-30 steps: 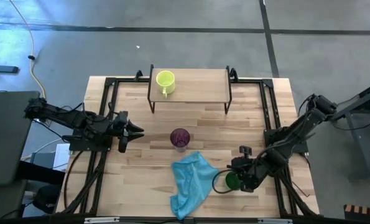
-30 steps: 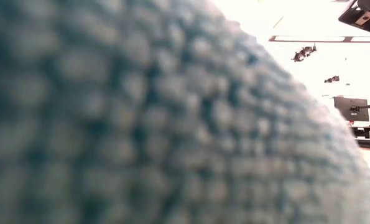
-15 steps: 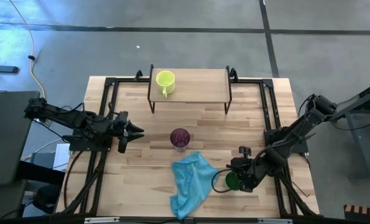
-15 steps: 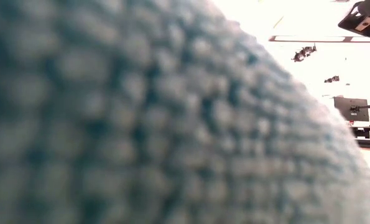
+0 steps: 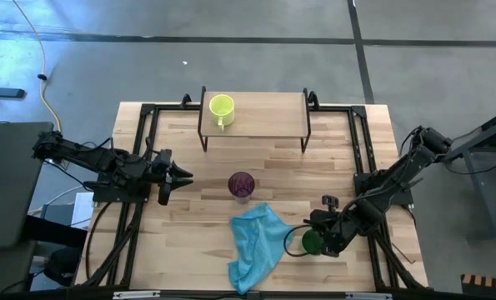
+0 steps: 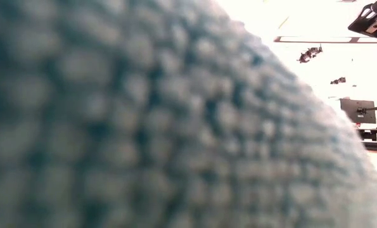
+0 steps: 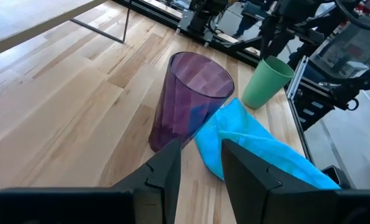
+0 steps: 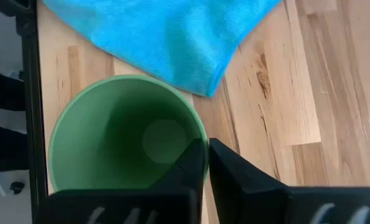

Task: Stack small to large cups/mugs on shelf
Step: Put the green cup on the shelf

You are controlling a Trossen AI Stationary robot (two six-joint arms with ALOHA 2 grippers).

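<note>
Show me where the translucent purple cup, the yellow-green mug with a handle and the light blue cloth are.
Translucent purple cup (image 7: pixel 188 102): left wrist view, on its side wall.
Yellow-green mug with a handle (image 5: pixel 222 106): high view, on its open mouth.
Light blue cloth (image 5: pixel 254 243): high view, on the middle of the crumpled fabric.

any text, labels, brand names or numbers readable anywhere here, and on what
None can be read in any view.
green cup, purple cup, yellow-green mug: plain, no print visible.
blue cloth and shelf: no label or mark visible.
Room behind the table in the low view: a dark screen-like shape is too small and blurred to read.
Orange-and-black striped strip at the corner of the high view: a pattern, no words.
</note>
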